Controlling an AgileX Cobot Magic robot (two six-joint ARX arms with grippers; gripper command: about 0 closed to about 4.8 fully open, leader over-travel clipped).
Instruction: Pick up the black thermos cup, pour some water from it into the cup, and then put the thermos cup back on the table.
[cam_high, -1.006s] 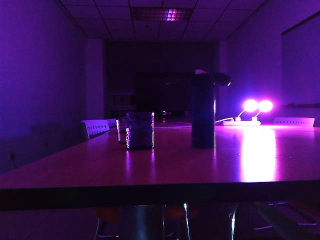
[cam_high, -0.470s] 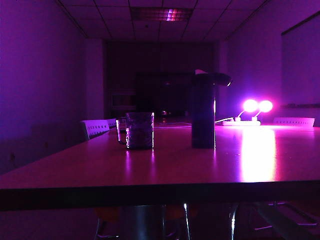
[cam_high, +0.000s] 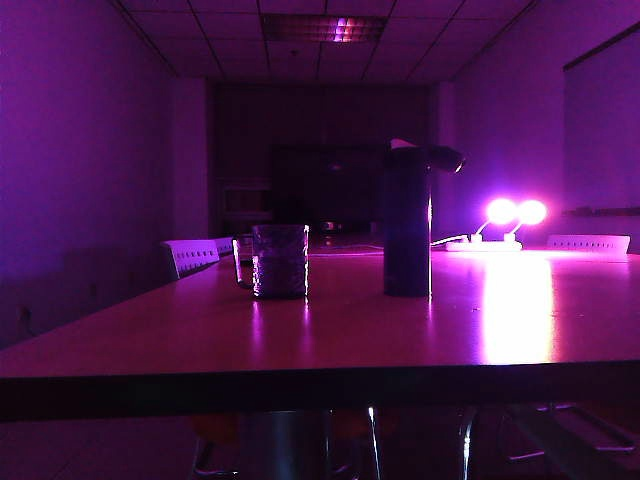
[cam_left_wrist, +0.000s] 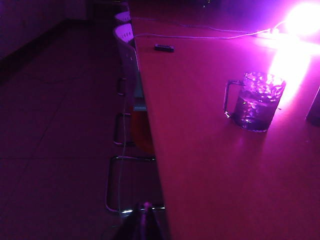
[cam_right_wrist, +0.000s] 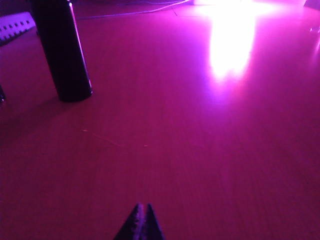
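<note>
While the room is dark and purple-lit, these lines rest partly on judgement.

Landmark: the black thermos cup (cam_high: 406, 225) stands upright on the table (cam_high: 330, 350), flip lid jutting sideways at its top.
Cup: the cup (cam_high: 279, 260) sits on the table to the thermos's left in the exterior view, near but apart from it, handle turned away from the thermos; it seems to hold some liquid already.
Thermos handling: probably rigid and smooth-walled, slippery under hard fingers, heavier if full; a tall slim body likely tips easily, so a mid-body grip below the lid looks safest.
Cup handling: glass, so likely fragile and easily knocked.
Right gripper: the right gripper (cam_right_wrist: 140, 220) hangs over bare table, well short of the thermos, tips pressed together, holding nothing.
Left gripper: the left gripper (cam_left_wrist: 144, 216) sits by the table's near edge, well short of the cup, tips apparently pressed together.
Room: open tabletop lies right of the thermos; bright lamps (cam_high: 515, 212) and a cable (cam_left_wrist: 190, 36) lie far behind it.
</note>
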